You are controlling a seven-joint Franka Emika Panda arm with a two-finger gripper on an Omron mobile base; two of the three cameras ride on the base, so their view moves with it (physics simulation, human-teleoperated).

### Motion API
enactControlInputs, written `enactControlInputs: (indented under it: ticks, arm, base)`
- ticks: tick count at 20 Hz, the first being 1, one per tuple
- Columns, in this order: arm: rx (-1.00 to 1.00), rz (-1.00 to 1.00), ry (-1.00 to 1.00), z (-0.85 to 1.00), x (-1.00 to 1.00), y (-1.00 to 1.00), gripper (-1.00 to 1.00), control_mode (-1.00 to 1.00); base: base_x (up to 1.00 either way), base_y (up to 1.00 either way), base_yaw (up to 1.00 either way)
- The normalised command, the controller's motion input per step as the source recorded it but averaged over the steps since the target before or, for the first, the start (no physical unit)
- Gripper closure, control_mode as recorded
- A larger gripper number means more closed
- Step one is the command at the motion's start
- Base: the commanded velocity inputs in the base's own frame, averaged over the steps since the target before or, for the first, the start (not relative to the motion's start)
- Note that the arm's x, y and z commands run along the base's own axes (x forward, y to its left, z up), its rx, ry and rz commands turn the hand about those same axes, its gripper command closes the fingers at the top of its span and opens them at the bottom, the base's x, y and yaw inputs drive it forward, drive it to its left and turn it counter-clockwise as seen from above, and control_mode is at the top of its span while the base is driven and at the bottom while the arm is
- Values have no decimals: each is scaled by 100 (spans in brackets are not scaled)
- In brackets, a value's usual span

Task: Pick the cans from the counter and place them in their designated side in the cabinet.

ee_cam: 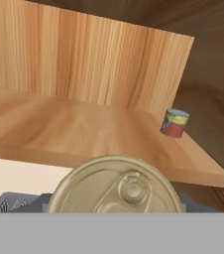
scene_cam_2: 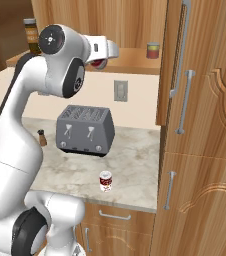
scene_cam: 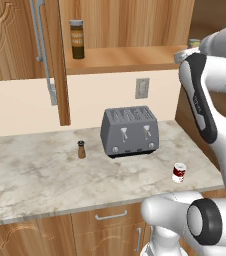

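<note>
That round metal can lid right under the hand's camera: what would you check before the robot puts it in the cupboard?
1. Can with the pull-tab gold top held in the gripper: ok.
2. Wooden cabinet shelf open: ok.
3. Bare shelf ahead of the can: ok.
4. Greenish-yellow and red can stands off to one side: ok.
5. Which side is right: cannot tell.
6. Red-and-white can waiting on the marbled counter: ok.
</note>
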Motion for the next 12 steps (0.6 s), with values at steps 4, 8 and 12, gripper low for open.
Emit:
enactControlInputs:
  ticks: [4, 8, 12]
  arm:
    - [0, 0, 4, -4, 37, -12, 100, -100]
    - [0, 0, 7, -2, 30, -17, 100, -100]
    - [0, 0, 2, -1, 28, -18, 100, -100]
  base:
    - [0, 0, 0]
    - [0, 0, 0]
    - [0, 0, 0]
